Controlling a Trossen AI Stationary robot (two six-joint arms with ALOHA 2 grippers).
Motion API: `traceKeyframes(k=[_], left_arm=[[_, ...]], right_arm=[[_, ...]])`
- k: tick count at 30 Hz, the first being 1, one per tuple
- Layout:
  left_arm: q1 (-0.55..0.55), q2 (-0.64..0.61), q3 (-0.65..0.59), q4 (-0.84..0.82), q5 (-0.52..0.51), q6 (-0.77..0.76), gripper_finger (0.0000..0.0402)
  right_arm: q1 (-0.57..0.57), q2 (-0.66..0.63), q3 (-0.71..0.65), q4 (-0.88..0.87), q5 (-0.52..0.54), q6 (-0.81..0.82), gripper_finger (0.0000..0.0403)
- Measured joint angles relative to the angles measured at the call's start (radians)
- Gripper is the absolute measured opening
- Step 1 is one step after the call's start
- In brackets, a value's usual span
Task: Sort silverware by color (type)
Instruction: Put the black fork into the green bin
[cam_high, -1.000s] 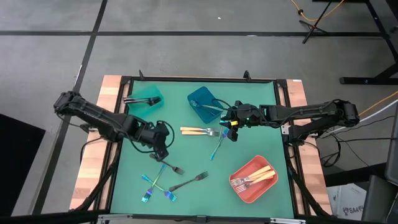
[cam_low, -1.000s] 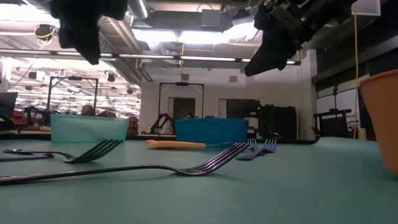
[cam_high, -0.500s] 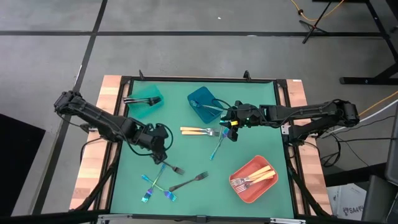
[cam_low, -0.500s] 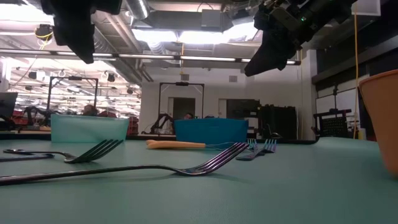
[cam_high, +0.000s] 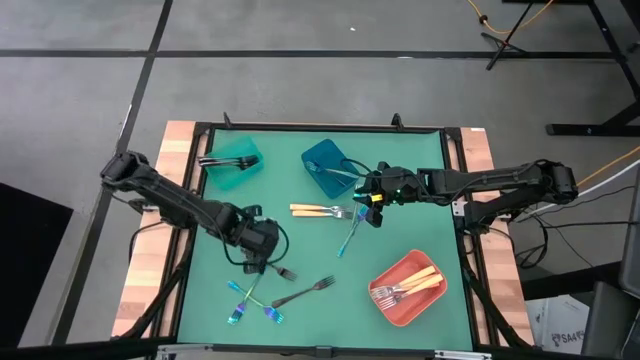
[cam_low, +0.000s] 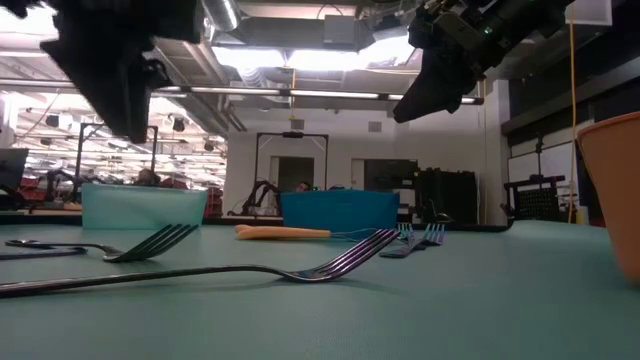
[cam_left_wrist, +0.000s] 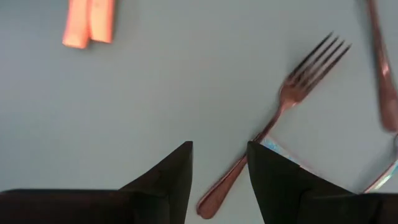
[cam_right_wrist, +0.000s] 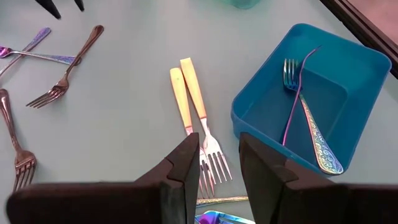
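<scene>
My left gripper hovers open above the green mat, over the handle end of a dark fork that lies flat. A second dark fork and crossed iridescent forks lie nearer the near edge. My right gripper hangs open above two gold-handled forks and an iridescent fork. The blue bin holds iridescent forks. The coral bin holds gold-handled forks. Dark forks rest in the teal bin.
The table's black frame and wooden side strips border the mat. In the low view both grippers hang well above the mat, with forks lying in the foreground. Bare mat lies between the forks and the coral bin.
My left gripper has moved toward the table's near edge and lower, from beside the gold-handled forks toward the dark fork. My right gripper has kept still. No fork has moved.
</scene>
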Motion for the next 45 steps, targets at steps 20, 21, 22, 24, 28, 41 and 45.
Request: traceKeyframes(k=[20,21,22,24,28,41,45], left_arm=[[-0.044,0.279,0.000,0.032,0.103,0.292,0.0145],[-0.046,0.288,0.000,0.036,0.103,0.292,0.0145],[-0.046,0.295,0.000,0.038,0.106,0.292,0.0145],[-0.046,0.307,0.000,0.038,0.119,0.292,0.0145],[-0.046,0.321,0.001,0.041,0.142,0.292,0.0145],[-0.043,0.323,0.001,0.045,0.149,0.293,0.0105],[-0.044,0.323,0.001,0.046,0.152,0.293,0.0078]], right_arm=[[0.000,0.000,0.000,0.000,0.000,0.000,0.0104],[0.000,0.000,0.000,0.000,0.000,0.000,0.0104],[0.000,0.000,0.000,0.000,0.000,0.000,0.0104],[0.000,0.000,0.000,0.000,0.000,0.000,0.0104],[0.000,0.000,0.000,0.000,0.000,0.000,0.0104],[0.000,0.000,0.000,0.000,0.000,0.000,0.0104],[0.000,0.000,0.000,0.000,0.000,0.000,0.0104]])
